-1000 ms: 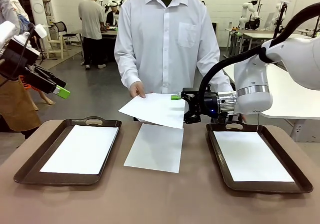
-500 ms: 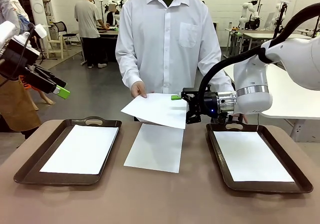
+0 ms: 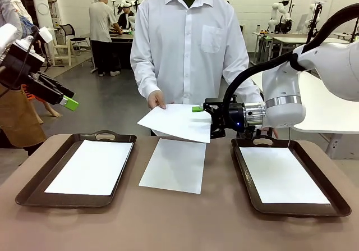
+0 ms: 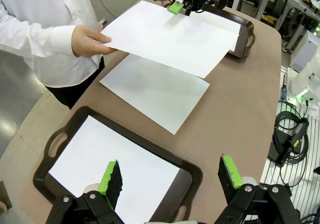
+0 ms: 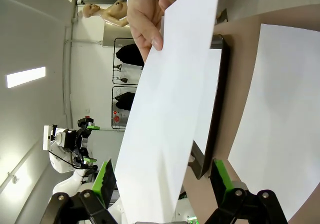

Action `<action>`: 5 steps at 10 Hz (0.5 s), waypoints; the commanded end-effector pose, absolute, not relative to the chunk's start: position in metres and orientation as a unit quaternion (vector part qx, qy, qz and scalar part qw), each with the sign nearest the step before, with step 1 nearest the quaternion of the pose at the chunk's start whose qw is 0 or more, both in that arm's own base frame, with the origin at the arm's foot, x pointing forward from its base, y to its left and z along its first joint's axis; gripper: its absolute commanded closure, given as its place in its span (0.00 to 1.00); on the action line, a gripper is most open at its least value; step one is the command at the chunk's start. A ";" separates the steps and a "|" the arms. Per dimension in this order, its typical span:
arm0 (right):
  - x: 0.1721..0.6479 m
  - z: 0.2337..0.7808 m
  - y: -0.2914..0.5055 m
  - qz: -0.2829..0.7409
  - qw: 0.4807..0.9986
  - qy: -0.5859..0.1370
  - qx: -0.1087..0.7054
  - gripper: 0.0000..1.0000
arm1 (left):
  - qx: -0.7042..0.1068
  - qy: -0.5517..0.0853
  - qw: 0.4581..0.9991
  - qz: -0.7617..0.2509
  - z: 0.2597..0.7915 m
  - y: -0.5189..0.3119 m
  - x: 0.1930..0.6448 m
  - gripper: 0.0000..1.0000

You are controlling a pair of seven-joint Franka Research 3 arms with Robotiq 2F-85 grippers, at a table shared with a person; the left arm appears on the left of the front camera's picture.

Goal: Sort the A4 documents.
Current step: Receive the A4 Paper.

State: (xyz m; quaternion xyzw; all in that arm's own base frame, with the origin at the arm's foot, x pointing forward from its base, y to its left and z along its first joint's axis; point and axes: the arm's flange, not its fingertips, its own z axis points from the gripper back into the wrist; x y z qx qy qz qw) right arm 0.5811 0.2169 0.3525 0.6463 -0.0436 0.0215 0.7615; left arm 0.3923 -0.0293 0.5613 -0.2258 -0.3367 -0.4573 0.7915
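Note:
A person's hand (image 3: 156,100) holds one A4 document (image 3: 176,122) in the air over the table's far edge. Its right edge lies between the fingers of my open right gripper (image 3: 205,121); the right wrist view shows this sheet (image 5: 170,124) passing between that gripper's (image 5: 162,181) spread fingers. Another sheet (image 3: 175,164) lies flat on the bare table in the middle. The left tray (image 3: 33,189) and the right tray (image 3: 336,203) each hold one sheet. My left gripper (image 3: 63,98) hangs open, high above the left tray (image 4: 190,171), with nothing in it (image 4: 170,176).
The person in a white shirt (image 3: 188,43) stands at the far edge, between the trays. The brown table (image 3: 179,223) has free room along the front. Other people and tables are far behind.
The person has moved the held sheet a little to the right, deeper between my right gripper's fingers. Neither arm has moved.

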 end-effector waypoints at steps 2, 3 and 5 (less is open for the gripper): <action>0.580 0.353 0.217 0.024 0.761 -0.043 0.647 0.00 | -0.233 -0.340 0.787 -0.458 0.561 -0.028 0.393 0.00; 0.580 0.353 0.217 0.024 0.761 -0.043 0.647 0.00 | -0.233 -0.340 0.787 -0.458 0.561 -0.028 0.393 0.00; 0.580 0.353 0.219 0.039 0.766 -0.048 0.639 0.10 | -0.233 -0.340 0.787 -0.458 0.561 -0.028 0.393 0.00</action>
